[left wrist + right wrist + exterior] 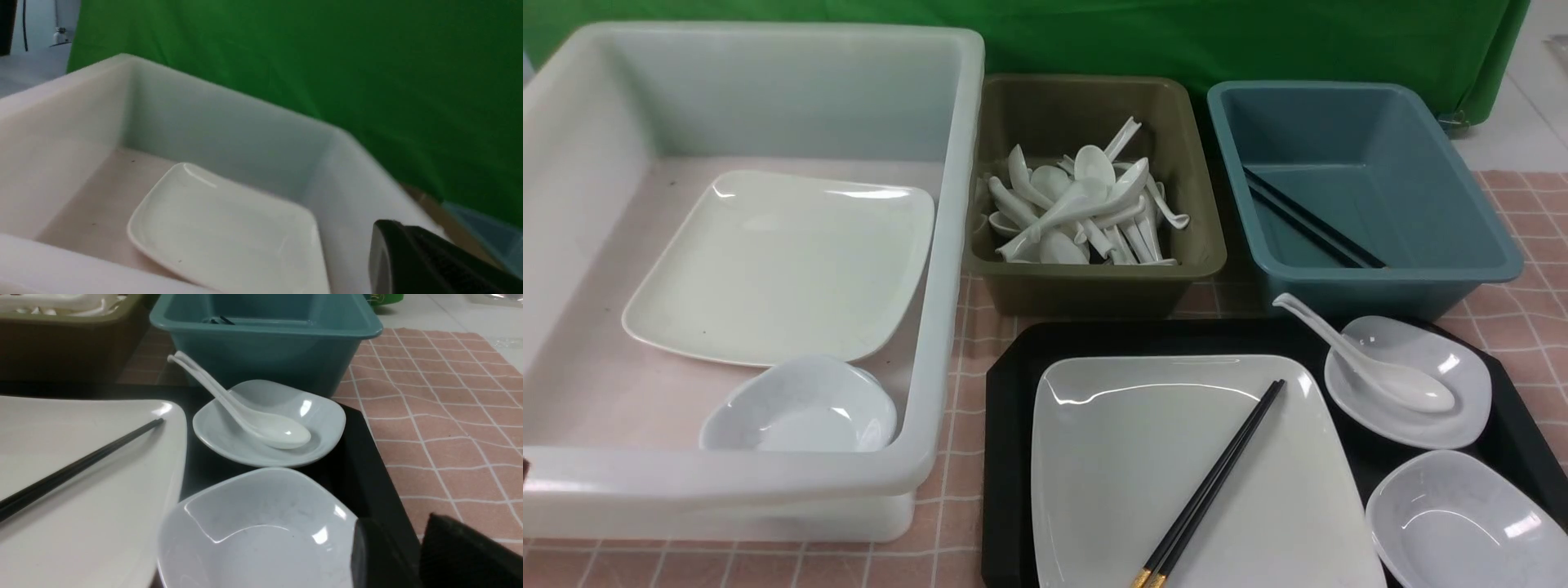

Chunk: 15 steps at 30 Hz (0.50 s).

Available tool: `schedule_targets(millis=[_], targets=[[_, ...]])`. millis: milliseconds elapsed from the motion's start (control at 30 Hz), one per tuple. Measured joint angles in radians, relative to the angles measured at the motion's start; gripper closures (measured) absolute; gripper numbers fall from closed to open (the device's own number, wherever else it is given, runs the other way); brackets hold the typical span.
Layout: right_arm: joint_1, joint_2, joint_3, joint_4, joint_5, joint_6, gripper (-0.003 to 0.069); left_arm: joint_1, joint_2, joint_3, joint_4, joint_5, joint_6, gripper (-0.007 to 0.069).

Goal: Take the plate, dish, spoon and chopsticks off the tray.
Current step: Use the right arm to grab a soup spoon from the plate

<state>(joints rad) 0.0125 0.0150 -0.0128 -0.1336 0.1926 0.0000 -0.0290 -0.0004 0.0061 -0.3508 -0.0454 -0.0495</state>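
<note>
Front view: a white translucent tub (956, 245) is filling the left of the frame, holding a spare plate (768, 269) and a small bowl (800, 408). The black tray (1005, 457) is sitting at lower centre and right, the white square plate (1111, 490) lying on its left part. An olive bin (1094, 286) of spoons and a teal bin (1380, 286) are standing above it. At the tray's right, one dish (1462, 359) is resting above a second dish (1454, 523). The chopsticks (1217, 482) are lying diagonally across the plate. The spoon (1388, 380) is lying in the upper dish, its handle jutting up-left. In the wrist views, the left gripper (392, 245) is sitting closed near the tub, nothing in it. The right gripper (408, 526) is hovering beside the second dish, fingers slightly apart, gripping nothing
</note>
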Motion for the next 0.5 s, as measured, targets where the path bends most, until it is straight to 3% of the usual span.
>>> schedule_targets(millis=[233,367,433,500], targets=[[0.0,0.0,0.0,0.0,0.0,0.0,0.0418,0.0,0.0,0.0,-0.036,-0.131,-0.024,0.062],[0.0,0.0,0.0,0.01,-0.014,0.011,0.0418,0.0,0.0,0.0,-0.039,-0.285,-0.052,0.062],[0.001,0.0,0.006,0.064,-0.063,0.076,0.0418,0.0,0.0,-0.002,-0.03,-0.401,-0.094,0.062],[0.002,0.0,0.01,0.125,-0.136,0.181,0.0418,0.0,0.0,-0.032,-0.007,-0.421,-0.14,0.062]])
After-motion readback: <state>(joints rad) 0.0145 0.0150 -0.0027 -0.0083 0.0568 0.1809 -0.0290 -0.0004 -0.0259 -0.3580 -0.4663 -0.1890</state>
